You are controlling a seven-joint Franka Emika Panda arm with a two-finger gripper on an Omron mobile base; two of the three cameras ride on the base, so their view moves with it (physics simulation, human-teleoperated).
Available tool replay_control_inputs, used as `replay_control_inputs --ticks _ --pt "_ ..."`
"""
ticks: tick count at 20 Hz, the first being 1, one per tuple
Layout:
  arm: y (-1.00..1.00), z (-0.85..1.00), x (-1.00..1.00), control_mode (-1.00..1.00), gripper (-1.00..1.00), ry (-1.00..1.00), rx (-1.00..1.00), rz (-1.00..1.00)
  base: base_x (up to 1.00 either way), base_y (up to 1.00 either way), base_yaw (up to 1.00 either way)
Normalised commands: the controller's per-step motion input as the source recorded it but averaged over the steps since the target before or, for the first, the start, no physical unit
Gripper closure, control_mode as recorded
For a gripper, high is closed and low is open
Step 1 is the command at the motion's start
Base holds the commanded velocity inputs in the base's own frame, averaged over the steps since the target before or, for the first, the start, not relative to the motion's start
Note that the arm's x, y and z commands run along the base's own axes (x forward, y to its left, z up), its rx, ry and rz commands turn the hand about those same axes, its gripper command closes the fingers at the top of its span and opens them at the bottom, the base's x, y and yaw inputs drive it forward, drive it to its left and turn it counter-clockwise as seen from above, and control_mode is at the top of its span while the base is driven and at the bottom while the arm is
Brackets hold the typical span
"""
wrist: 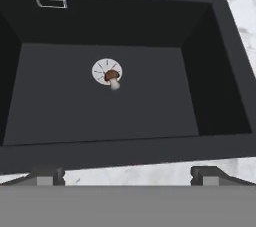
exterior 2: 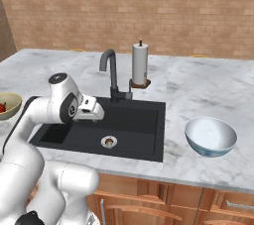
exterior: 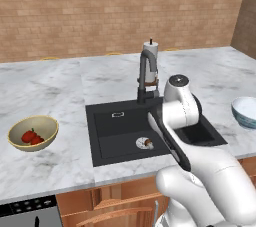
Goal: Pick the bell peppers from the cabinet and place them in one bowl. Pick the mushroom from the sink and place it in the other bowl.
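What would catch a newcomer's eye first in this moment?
The black sink set in the marble counter, with a small brown mushroom lying on its round drain. The white arm bends over the basin, its open gripper above the near rim. Off to the sides sit a yellow bowl holding two red bell peppers and a white bowl.

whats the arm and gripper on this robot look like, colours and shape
The arm is glossy white with rounded, bulbous links and dark grey bands at the joints; one joint has a round grey-ringed cap on top. The gripper ends in two small dark grey, blocky finger tips. No cables show, but there are small markings on the joints.
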Motion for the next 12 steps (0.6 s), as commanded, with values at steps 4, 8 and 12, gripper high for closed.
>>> replay_control_inputs --ticks 4,8,12 --pt "0.00 -0.40 0.49 -1.00 -1.00 0.09 -0.01 0.05 0.00 0.00 0.00" --pt "0.00 -0.41 0.41 -1.00 -1.00 0.12 0.01 0.13 0.00 0.00 0.00" --pt "0.00 -0.37 0.31 -1.00 -1.00 0.09 0.01 0.15 0.00 0.00 0.00"
